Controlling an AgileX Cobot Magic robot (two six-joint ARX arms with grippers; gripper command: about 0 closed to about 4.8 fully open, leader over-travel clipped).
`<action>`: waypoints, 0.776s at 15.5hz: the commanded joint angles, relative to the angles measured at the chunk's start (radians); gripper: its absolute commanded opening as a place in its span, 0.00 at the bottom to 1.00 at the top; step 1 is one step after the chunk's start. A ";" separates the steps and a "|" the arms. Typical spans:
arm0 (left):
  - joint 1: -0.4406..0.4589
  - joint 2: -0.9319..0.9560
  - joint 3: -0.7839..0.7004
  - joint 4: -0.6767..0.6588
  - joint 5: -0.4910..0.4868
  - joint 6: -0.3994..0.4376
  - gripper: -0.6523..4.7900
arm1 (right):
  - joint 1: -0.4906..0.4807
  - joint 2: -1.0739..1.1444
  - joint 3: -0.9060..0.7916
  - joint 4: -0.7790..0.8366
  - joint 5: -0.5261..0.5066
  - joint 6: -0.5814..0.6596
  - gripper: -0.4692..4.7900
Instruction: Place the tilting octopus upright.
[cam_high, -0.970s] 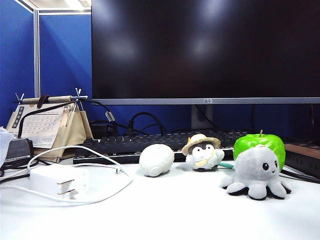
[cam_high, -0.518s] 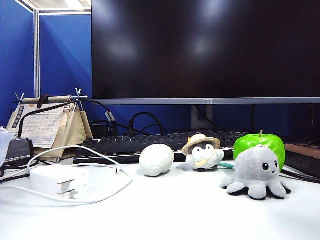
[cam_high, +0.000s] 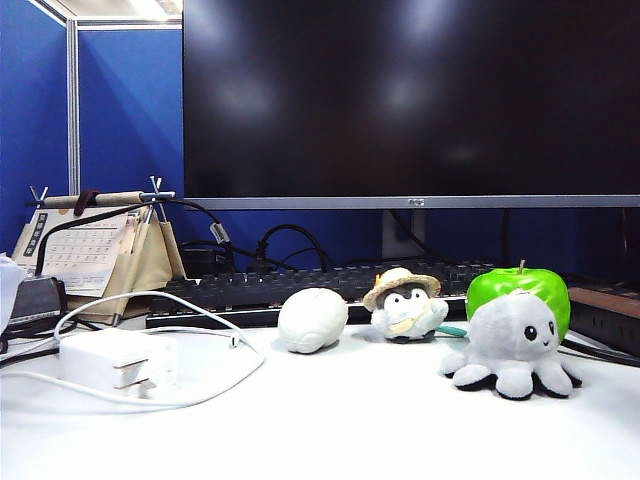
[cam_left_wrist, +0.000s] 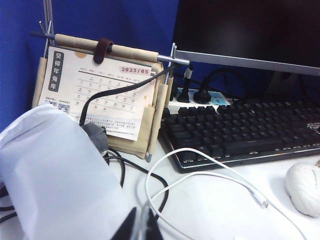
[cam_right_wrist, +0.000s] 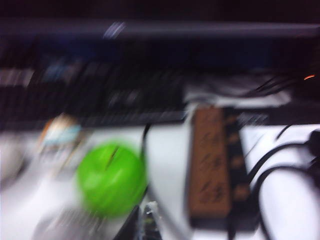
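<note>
A: Where is the octopus (cam_high: 512, 345) sitting?

B: On the white bench (cam_high: 350, 420), at the right, nearer than the keyboard (cam_high: 300, 285). It rests on its tentacles, face turned right, leaning a little against the green apple (cam_high: 520, 288) just behind it. In the right wrist view it is only a grey smear below the apple (cam_right_wrist: 111, 184).

A: And the other toys?

B: The straw-hatted penguin (cam_high: 405, 305) stands left of the octopus, near it but apart. Further left lies a white egg-shaped lump (cam_high: 313, 320). A white charger (cam_high: 118, 362) with its looping cable lies at the far left, before a desk calendar (cam_high: 90, 250).

A: The claws?

B: Neither shows in the exterior view. The left claw (cam_left_wrist: 139, 227) appears at the edge of its wrist view, fingers pressed together, clenched on nothing, beside a white bag (cam_left_wrist: 55, 175) and above the cable (cam_left_wrist: 200, 175). The right claw (cam_right_wrist: 141, 222) is blurred, its tips close together, clenched and empty, near the apple and a brown power strip (cam_right_wrist: 212, 165).
</note>
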 joint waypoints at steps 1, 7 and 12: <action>0.001 -0.001 0.000 0.014 0.005 -0.003 0.17 | -0.291 0.000 -0.042 0.156 -0.388 -0.001 0.08; 0.001 -0.001 0.000 0.014 0.005 -0.003 0.17 | -0.613 -0.002 -0.100 0.238 -0.626 -0.072 0.08; 0.001 -0.001 0.000 0.014 0.005 -0.003 0.17 | -0.600 -0.006 -0.147 0.304 -0.660 -0.074 0.08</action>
